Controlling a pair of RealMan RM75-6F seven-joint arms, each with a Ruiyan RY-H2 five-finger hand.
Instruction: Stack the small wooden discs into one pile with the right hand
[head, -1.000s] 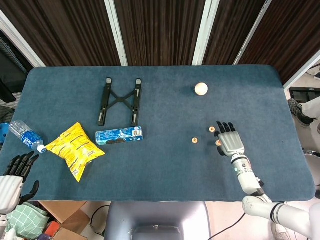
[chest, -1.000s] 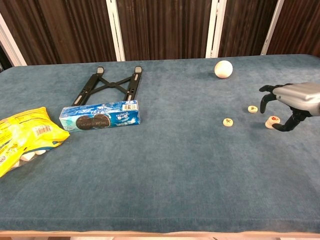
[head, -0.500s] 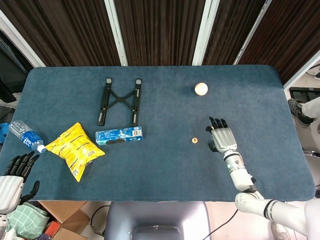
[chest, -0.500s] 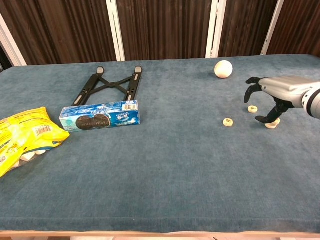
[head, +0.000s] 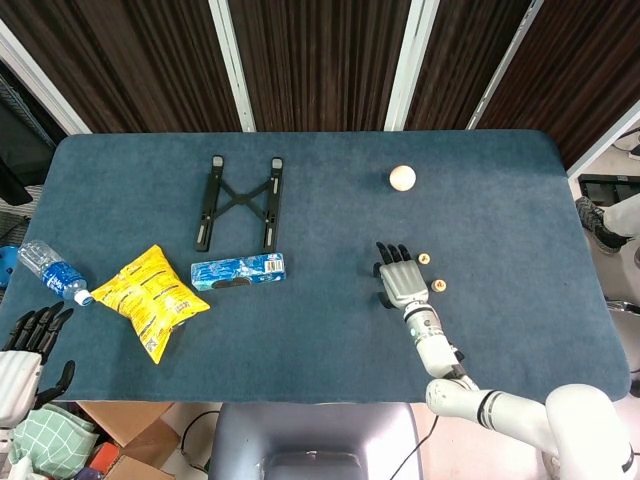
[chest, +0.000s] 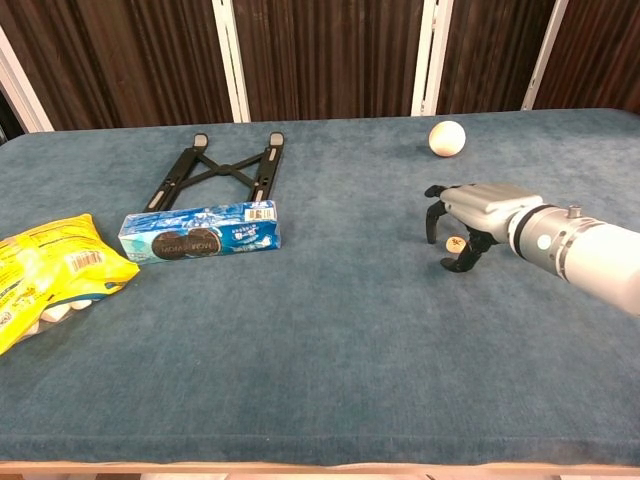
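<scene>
Two small wooden discs lie on the blue table: one (head: 424, 258) just right of my right hand's fingertips, another (head: 438, 287) right of its palm. A third disc (chest: 455, 242) shows only in the chest view, on the cloth beneath the arched fingers of my right hand (head: 400, 278) (chest: 472, 212); the head view hides it under the hand. The fingers are spread and curved over that disc, the thumb low beside it, and nothing is lifted. My left hand (head: 25, 350) hangs off the table's near left corner, fingers apart and empty.
A pale wooden ball (head: 402, 178) lies beyond the discs. A black folding stand (head: 240, 202), a blue cookie pack (head: 238, 270) and a yellow snack bag (head: 150, 298) occupy the left half. A water bottle (head: 52, 270) lies at the left edge.
My right hand has slid left across the table, from over the rightmost disc to over the leftmost one. The two right discs are uncovered now. The left hand barely moved.
</scene>
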